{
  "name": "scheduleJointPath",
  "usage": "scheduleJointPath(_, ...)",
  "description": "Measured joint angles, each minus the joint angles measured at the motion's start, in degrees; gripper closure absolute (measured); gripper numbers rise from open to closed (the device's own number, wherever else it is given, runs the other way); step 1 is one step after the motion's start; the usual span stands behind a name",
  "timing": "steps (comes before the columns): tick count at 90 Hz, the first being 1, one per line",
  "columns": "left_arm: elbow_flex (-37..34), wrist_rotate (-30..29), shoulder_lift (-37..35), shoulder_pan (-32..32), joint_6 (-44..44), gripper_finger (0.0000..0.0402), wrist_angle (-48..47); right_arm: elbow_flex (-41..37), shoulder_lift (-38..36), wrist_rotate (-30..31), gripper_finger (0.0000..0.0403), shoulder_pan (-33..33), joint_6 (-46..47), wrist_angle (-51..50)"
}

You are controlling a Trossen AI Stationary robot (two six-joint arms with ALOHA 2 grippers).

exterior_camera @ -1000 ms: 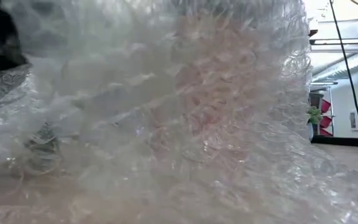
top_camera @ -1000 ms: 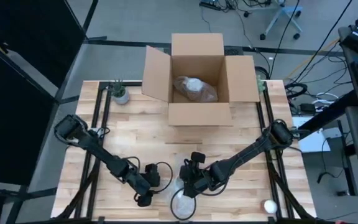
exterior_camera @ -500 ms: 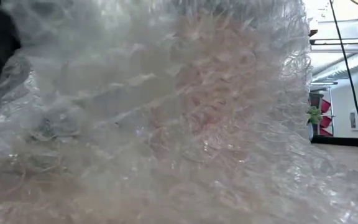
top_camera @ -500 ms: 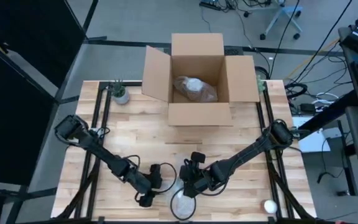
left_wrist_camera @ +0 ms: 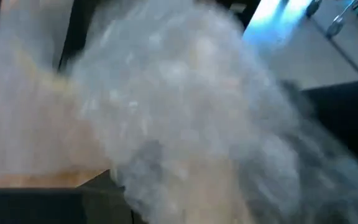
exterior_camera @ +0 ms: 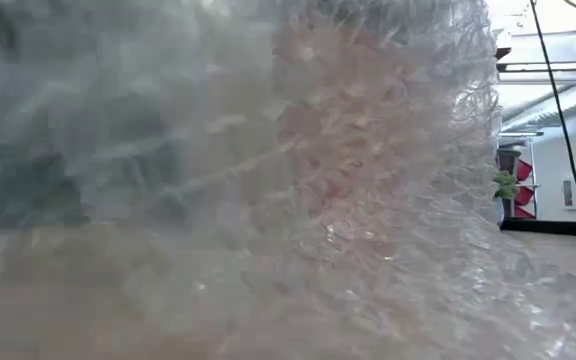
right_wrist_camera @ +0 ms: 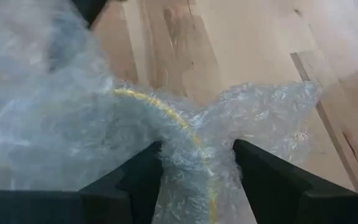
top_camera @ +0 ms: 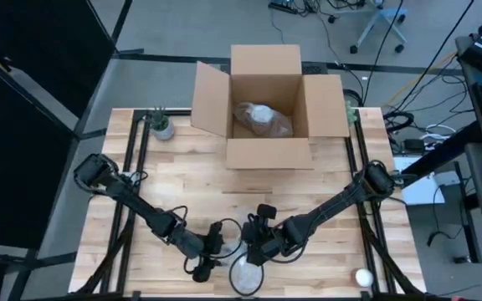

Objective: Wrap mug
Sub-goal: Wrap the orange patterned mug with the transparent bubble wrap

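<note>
Right pincer [right_wrist_camera: 197, 165] astride bubble wrap [right_wrist_camera: 73, 137] — clamped.

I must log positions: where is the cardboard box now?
In the high view the open box sits at the table's far edge, centred, with a small plant to its left.

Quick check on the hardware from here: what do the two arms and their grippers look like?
Both are slim, dark, jointed arms mounted at the table's side rails. The left gripper and right gripper are black too, with looped black cables at the wrists. The right wrist view shows two broad, matte black fingers. No markings are readable.
</note>
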Motion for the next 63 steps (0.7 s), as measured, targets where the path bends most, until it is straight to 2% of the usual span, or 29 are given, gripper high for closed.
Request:
scheduleJointPath(32, 3.87, -4.1, -1.27, 2.26, 11.66, 0.0223, 0.13, 0.0, 0.0, 0.15, 0.0216, 0.0, 0.23, 0.4)
scheduleJointPath(53, 4.03, -5.7, 3.07, 5.38, 10.68, 0.0223, 1.54, 0.08, -0.24, -0.1, 0.0216, 0.0, 0.08, 0.66)
scheduleJointPath(63, 4.22, -5.59, 5.26, 6.28, 7.95, 0.0223, 2.98, 1.8, -0.71, -0.67, 0.0216, 0.02, -1.74, -2.57)
